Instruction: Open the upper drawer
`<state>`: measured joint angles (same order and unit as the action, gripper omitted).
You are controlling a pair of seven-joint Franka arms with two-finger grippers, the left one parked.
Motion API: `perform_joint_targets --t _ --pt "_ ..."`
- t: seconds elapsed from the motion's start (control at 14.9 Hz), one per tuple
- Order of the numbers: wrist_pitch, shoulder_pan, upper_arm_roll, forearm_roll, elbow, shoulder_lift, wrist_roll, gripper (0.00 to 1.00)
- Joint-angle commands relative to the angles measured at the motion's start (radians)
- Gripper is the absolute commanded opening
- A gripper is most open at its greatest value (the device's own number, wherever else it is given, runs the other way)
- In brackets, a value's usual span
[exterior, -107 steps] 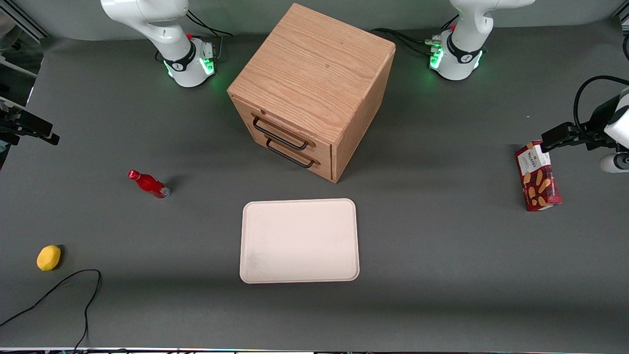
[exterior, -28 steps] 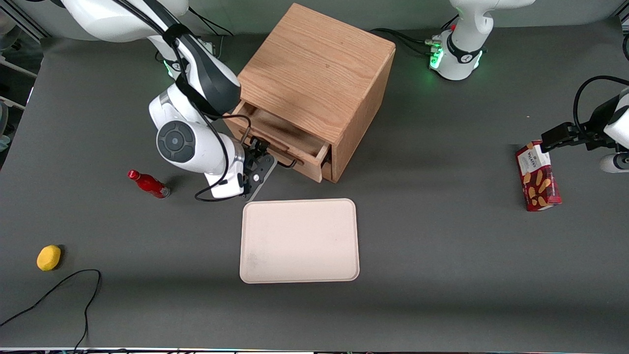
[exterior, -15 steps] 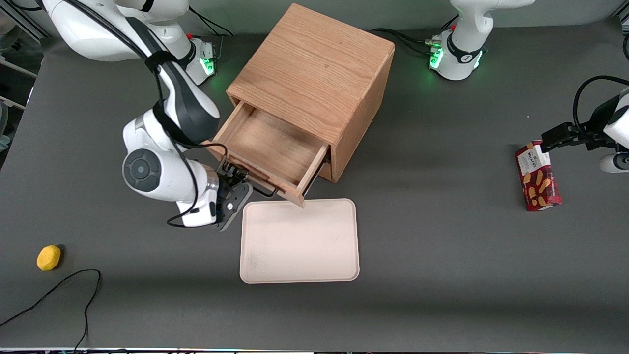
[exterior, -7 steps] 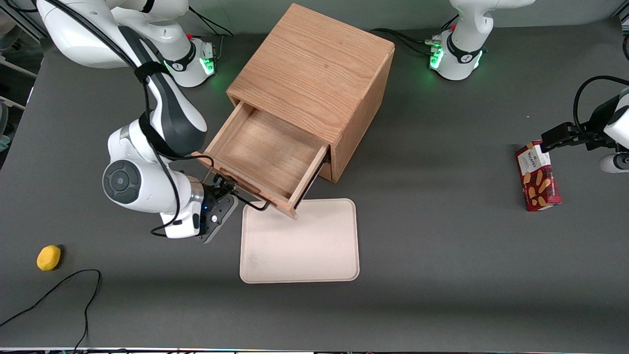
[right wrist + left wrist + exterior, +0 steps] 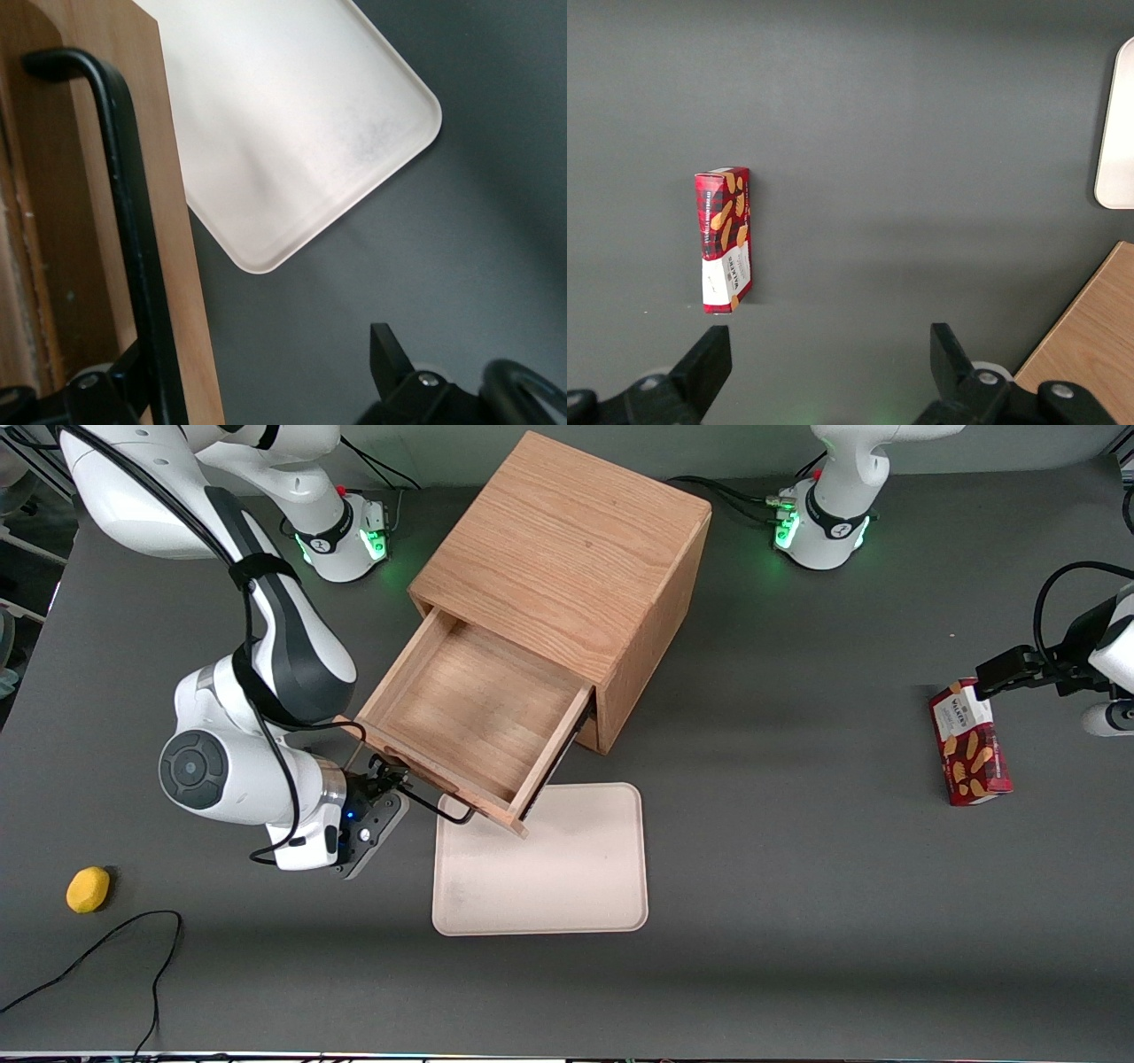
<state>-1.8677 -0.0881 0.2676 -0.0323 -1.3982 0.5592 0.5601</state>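
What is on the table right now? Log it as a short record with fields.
upper drawer: pulled far out of the cabinet, inside bare
handle: black bar on the drawer front, running between the gripper's fingers
gripper: at the handle, in front of the drawer, fingers apart
tray: flat, nearer the front camera than the cabinet; the drawer's front corner overlaps its rim in the front view
biscuit box: toward the parked arm's end
yellow fruit: toward the working arm's end

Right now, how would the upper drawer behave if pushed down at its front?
The upper drawer probably sags or tips: most of it sticks out of the cabinet. Its wooden boards look stiff, not floppy. The hand, open by the black handle, likely lends no support.
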Motion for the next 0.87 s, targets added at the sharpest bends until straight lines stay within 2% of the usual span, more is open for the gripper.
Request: perform_joint_targets --t 0.0,0.27,0.6,0.74,0.81 --pt "0.012 -0.009 -0.008 0.0 0.034 0.019 0.027 1.0" --pt "0.018 -0.013 -0.005 -0.001 0.038 0.002 0.026 1.0" --pt "0.105 -0.019 -0.002 0.0 0.111 -0.05 0.017 1.0" --pt "0.139 -0.013 -0.019 -0.001 0.111 -0.085 0.017 1.0" --pt "0.192 -0.013 -0.059 -0.001 0.119 -0.102 0.005 1.0"
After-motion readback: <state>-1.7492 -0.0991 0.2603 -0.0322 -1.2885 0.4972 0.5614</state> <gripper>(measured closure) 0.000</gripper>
